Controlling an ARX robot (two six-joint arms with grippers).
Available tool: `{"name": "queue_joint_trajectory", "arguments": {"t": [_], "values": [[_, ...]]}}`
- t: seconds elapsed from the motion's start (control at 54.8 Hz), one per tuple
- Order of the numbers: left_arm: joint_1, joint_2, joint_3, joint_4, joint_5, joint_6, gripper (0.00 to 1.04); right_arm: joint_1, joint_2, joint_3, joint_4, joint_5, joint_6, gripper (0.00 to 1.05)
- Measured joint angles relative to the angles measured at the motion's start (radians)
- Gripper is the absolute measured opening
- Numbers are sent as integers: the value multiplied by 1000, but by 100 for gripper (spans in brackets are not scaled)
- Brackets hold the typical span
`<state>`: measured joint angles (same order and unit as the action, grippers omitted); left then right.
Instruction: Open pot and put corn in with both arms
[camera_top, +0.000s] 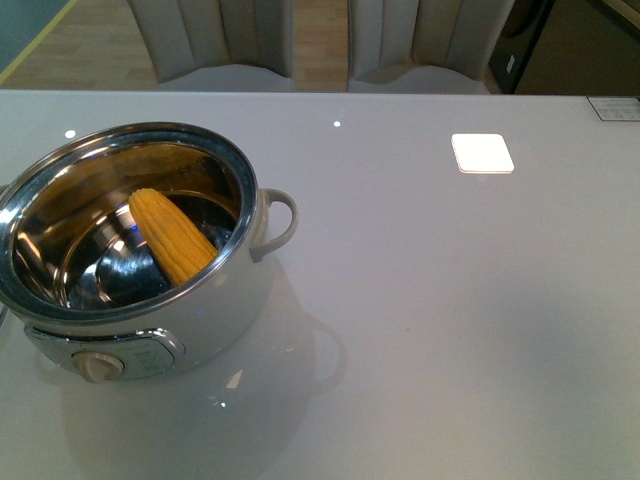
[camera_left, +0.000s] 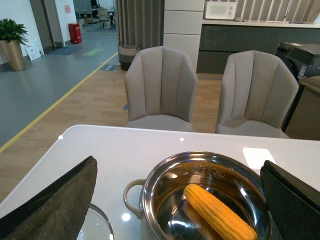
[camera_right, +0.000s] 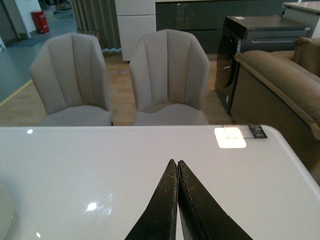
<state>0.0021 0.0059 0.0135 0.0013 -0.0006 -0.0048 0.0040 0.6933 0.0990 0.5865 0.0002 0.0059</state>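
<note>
Nearest the front camera is the pot (camera_top: 140, 250), at the lower left of the frame on the white desk (camera_top: 450, 300), its beige knob (camera_top: 98, 365) facing the lens. It stands open, with no lid on it. The corn (camera_top: 172, 235) lies inside, tilted, its lower end down in the steel bowl and its upper part leaning toward the near rim. Judged from this, the task looks all but done.

In the left wrist view the left tool (camera_left: 180, 200) is spread wide, holding nothing; its two dark fingers (camera_left: 60, 200) sit at the lower left and lower right of the frame, with the pot and corn between and beyond them. A glassy round edge at the bottom left, beside the pot, may be the lid (camera_left: 97, 225), though too little shows to be sure.

In the right wrist view the right tool (camera_right: 178, 170) is pressed fully closed at the bottom centre, empty, over bare desk. The pot is well apart from it; only a pale sliver at the lower left edge may be its side.

Risks: the left tool is well clear of the rim, so a pull-back is unlikely to clip the pot or its loop handle (camera_top: 280, 220) and shove it. The corn leans, so a jolt could make it slide, though it should stay inside.
</note>
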Motion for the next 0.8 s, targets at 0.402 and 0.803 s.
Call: {"name": "queue_joint_trajectory", "arguments": {"t": [0.402,0.803], "values": [[0,0,0,0,0,0,98,-2,-198,-81,-99,1,0,2],[0,0,0,0,0,0,98,-2,-388,-81,-280,0,0,2]]}}
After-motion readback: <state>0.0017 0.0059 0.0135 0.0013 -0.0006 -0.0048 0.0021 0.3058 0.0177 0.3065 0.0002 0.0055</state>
